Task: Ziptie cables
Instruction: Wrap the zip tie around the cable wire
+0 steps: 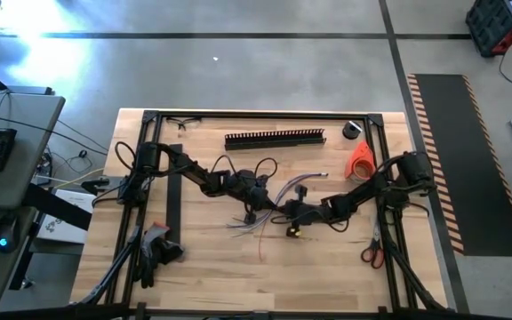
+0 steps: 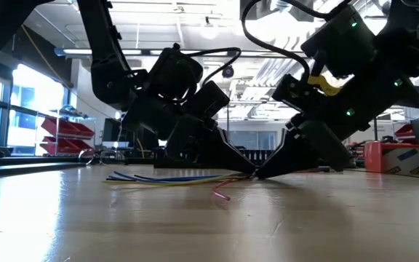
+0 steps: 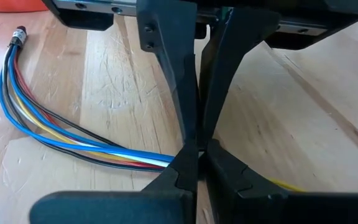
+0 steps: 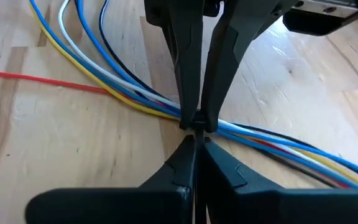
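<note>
The cables point(image 1: 265, 213) are a loose bunch of thin blue, white, yellow, red and black wires lying flat on the wooden table, with a small connector point(image 3: 19, 34) at one end. My two grippers meet tip to tip over the middle of the bunch. My left gripper point(image 3: 194, 163) comes from the table's left and is shut over the cables. My right gripper point(image 4: 194, 138) comes from the table's right, shut, its tips right against the left gripper's tips at the bunch point(image 4: 135, 99). The low view shows both slanting down to the table point(image 2: 254, 175). My left gripper stands shut over the cables' middle stretch point(image 3: 166, 163), slanting down from the table's left, fingers across the bunch. The bunch lies slack on the table on both sides of the fingertips. My right gripper's shut tips point(image 4: 194, 134) stand at the edge of the bunch; whether they touch it, I cannot tell.
A long black slotted strip point(image 1: 276, 139) lies toward the far edge, with a tape roll point(image 1: 354, 130) and an orange object point(image 1: 360, 160) at the far right. Another black strip point(image 1: 174, 191) lies at the left. Red-handled scissors point(image 1: 372, 255) lie near the right front.
</note>
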Robot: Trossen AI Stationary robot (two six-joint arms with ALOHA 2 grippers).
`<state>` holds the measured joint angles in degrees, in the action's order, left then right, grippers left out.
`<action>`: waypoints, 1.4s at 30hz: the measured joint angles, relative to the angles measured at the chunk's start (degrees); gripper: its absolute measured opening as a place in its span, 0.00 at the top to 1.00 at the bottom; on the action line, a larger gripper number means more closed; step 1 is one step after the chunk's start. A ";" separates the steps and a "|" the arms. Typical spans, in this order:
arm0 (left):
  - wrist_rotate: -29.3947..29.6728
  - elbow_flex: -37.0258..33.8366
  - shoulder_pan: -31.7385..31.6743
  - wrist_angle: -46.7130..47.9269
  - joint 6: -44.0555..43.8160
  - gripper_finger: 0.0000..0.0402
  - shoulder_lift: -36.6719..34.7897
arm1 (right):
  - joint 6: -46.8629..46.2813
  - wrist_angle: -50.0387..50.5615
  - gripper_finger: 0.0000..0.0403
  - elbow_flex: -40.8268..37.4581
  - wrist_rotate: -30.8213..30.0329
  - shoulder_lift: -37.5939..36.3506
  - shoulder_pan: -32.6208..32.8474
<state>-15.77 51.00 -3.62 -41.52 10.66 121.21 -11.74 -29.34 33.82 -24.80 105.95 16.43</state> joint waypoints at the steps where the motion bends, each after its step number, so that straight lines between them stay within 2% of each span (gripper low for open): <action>1: -0.03 0.00 0.00 0.01 0.00 1.00 0.00 | -0.73 0.56 1.00 0.02 -0.58 0.00 0.48; 8: -0.04 0.00 0.02 0.08 0.01 1.00 0.00 | -5.12 5.92 1.00 0.01 -4.59 -1.00 3.09; 15: 0.44 0.00 -0.02 0.07 0.00 1.00 0.00 | -4.71 14.31 0.98 -0.22 -0.98 -6.51 2.80; 18: 1.10 -0.02 -0.07 0.02 0.00 1.00 0.00 | -4.92 19.25 0.89 -0.22 1.09 -9.41 2.18; 23: 1.23 -0.02 -0.11 0.02 -0.02 1.00 0.00 | -3.44 23.87 0.69 -0.26 1.48 -14.40 1.91; 26: 1.21 -0.02 -0.11 0.01 -0.02 1.00 0.00 | -1.24 21.65 0.59 -0.26 1.33 -15.61 1.89; 29: 1.20 -0.04 -0.11 -0.07 -0.02 1.00 0.00 | 0.30 16.09 0.54 -0.19 1.58 -14.39 0.95; 33: 1.14 -0.07 -0.09 -0.20 -0.04 1.00 0.00 | 0.31 10.66 0.54 -0.20 3.54 -9.07 -1.02; 37: 1.11 -0.07 -0.04 -0.22 -0.04 1.00 0.00 | 1.56 5.10 0.59 -0.20 4.60 -4.18 -2.25; 42: 1.05 -0.07 -0.02 -0.15 -0.02 1.00 0.00 | 2.84 2.95 0.68 -0.17 4.71 -3.14 -2.28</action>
<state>-14.72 50.94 -3.64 -41.67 10.63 121.21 -8.90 -26.38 33.65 -20.09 102.81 14.15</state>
